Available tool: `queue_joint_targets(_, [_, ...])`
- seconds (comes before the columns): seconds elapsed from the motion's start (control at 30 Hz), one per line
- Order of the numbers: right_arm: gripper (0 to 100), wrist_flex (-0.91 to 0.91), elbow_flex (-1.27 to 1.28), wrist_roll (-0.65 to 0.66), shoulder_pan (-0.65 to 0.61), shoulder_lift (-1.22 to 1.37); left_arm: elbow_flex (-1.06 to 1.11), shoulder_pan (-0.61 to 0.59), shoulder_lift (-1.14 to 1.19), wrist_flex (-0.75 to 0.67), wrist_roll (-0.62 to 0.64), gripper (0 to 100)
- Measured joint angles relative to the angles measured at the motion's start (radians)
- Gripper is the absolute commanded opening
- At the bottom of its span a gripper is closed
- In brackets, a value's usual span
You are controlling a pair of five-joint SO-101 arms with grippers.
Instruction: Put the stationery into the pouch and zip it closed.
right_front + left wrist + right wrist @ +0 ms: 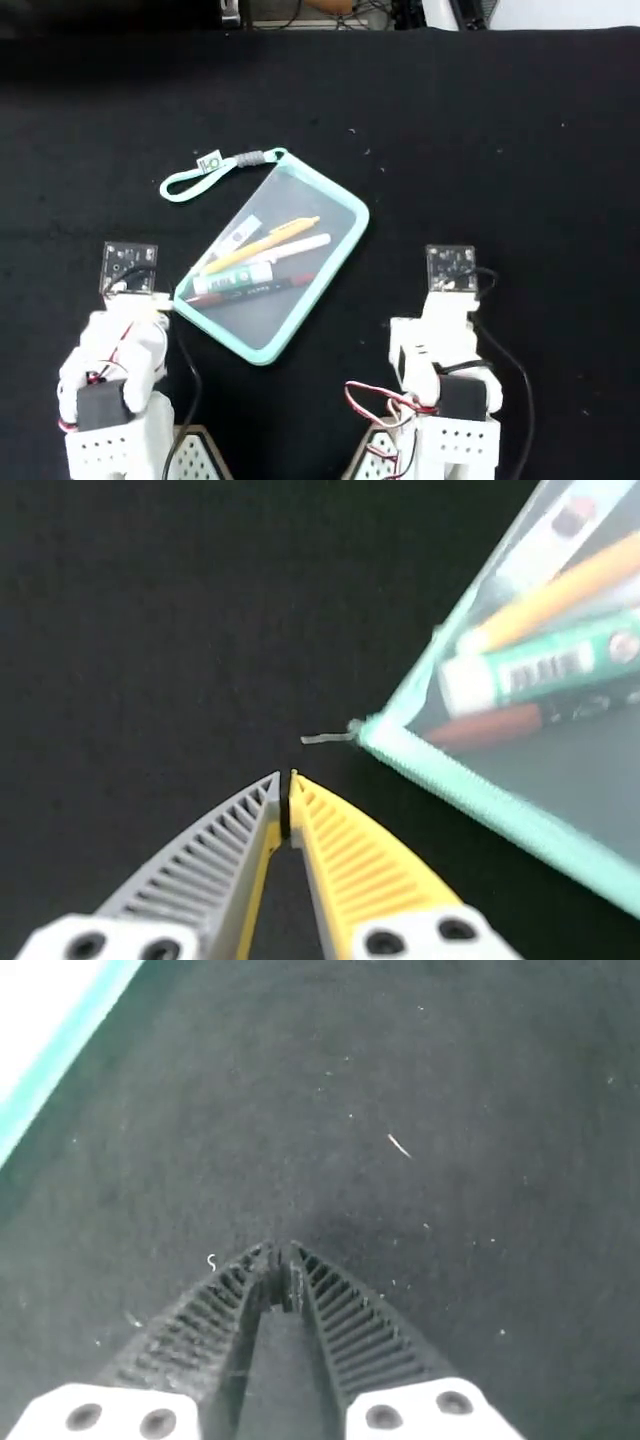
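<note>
Pouch (258, 320) lies diagonal on black counter (480, 150), stationery (262, 262) inside (pens, 1 green tube). Left end effector (288, 785) pressed together near its zip pull (326, 738), not touching. Right end effector (281, 1258) pressed together, apart from pouch.

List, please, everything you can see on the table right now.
pouch: 1, clear with mint edging, mid-cloth
wrist strap: 1, mint, pouch's far corner
orange pen: 1, orange, inside pouch
white pen: 1, white, inside pouch
green tube: 1, green-labelled, inside pouch
red pen: 1, red, inside pouch
small white piece: 1, white, inside pouch
cloth: 1, black, covering table
left hand: 1, grey and yellow, shut, beside pouch's corner
right hand: 1, black, shut, over bare cloth
</note>
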Motion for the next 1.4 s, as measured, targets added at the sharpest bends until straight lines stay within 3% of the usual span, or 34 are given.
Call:
queue_joint_targets(0.43, [1.4, 0.0, 0.0, -0.011, 0.0, 0.0, 0.081, -0.026, -0.006, -0.003, 0.005, 3])
queue_joint_targets(0.77, [1.4, 0.0, 0.0, -0.011, 0.0, 0.0, 0.081, -0.026, -0.006, -0.003, 0.288, 3])
queue_joint_targets(1.4, [1.4, 0.0, 0.0, -0.011, 0.0, 0.0, 0.083, -0.026, -0.006, -0.003, 0.301, 3])
